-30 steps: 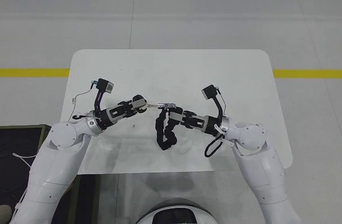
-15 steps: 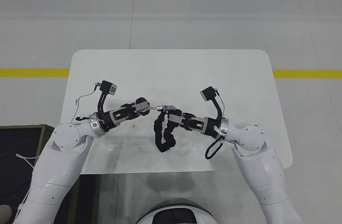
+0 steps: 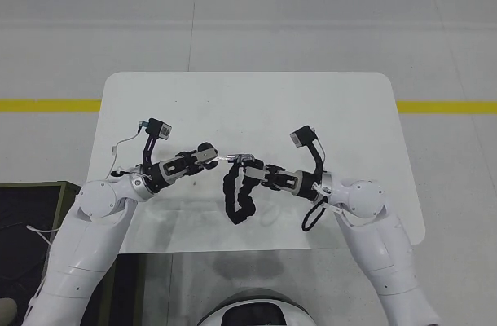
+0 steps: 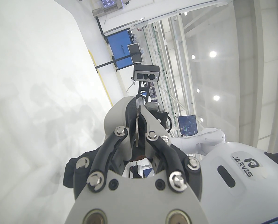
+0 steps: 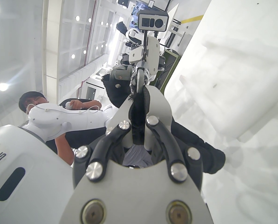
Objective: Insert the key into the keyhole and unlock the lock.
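Observation:
Above the middle of the white table [image 3: 314, 98], my left gripper [image 3: 208, 155] is shut on a thin metal key [image 3: 225, 156] whose tip points at the lock [image 3: 244, 156]. In the left wrist view the key's flat bow [image 4: 136, 129] sits edge-on between the fingers. My right gripper [image 3: 251, 168] is shut on the lock's black fabric-covered chain just behind the metal lock body [image 5: 121, 74]. The rest of the chain [image 3: 237, 196] hangs in a loop toward the table. Key and lock meet end to end; whether the key is inside the keyhole is hidden.
Both arms meet over the table's near half. The left arm's wrist camera [image 3: 156, 129] and the right arm's wrist camera [image 3: 301, 137] stick up beside the grippers. A dark box [image 3: 12, 212] stands off the table at the near left.
Both grippers have shifted slightly, the left arm turning a little and nudging toward the lock. The hanging chain has swung a bit lower. Both grips are unchanged.

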Available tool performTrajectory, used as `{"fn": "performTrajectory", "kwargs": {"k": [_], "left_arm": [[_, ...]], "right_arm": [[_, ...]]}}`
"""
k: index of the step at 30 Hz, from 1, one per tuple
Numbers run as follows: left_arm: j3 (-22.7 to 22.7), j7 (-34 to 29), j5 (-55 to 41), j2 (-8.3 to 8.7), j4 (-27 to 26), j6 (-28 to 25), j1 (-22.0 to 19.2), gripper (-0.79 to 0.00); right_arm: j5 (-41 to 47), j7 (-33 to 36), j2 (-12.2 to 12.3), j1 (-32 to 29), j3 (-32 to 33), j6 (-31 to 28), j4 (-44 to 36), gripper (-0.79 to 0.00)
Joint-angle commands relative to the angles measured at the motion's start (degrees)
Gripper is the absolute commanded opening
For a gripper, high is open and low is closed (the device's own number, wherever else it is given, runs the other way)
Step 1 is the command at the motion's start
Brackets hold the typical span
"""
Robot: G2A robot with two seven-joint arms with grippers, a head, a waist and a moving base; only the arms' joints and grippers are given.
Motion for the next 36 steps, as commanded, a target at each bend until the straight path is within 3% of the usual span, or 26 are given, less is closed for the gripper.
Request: {"fn": "performTrajectory", "kwargs": {"k": [1, 12, 25, 29, 32, 36], "left_arm": [[0.01, 0.25, -0.12, -0.12, -0.09, -0.07, 0.09, -0.785], [-0.81, 1.18, 0.11, -0.64, 0.13, -0.16, 0.04, -0.785], [-1.67, 1.22, -2.09, -0.97, 1.94, -1.64, -0.5, -0.785], [-4.5, 18.24, 4.04, -1.64, -0.9, -5.23, 0.42, -0.785], [-3.12, 32.04, 10.79, -2.78, -1.76, -9.18, -0.1, -0.785], [-1.33, 53.1, 34.54, -4.64, -0.68, -19.01, -2.06, -0.785]], "right_arm": [[-0.01, -0.29, 0.05, 0.06, -0.18, -0.07, 0.04, -0.785], [-0.95, -2.76, 0.55, -0.07, 0.31, -0.99, -0.03, -0.785], [1.9, -0.68, 1.47, -0.3, 3.76, 1.5, -1.24, -0.785], [1.85, -1.0, 1.71, -2.17, 3.66, 2.65, -3.38, -0.785], [4.61, 0.52, 1.83, -1.31, 3.55, 3.76, -2.92, -0.785], [8.42, 3.39, 2.05, 0.66, 3.92, 5.25, -1.17, -0.785]]}}
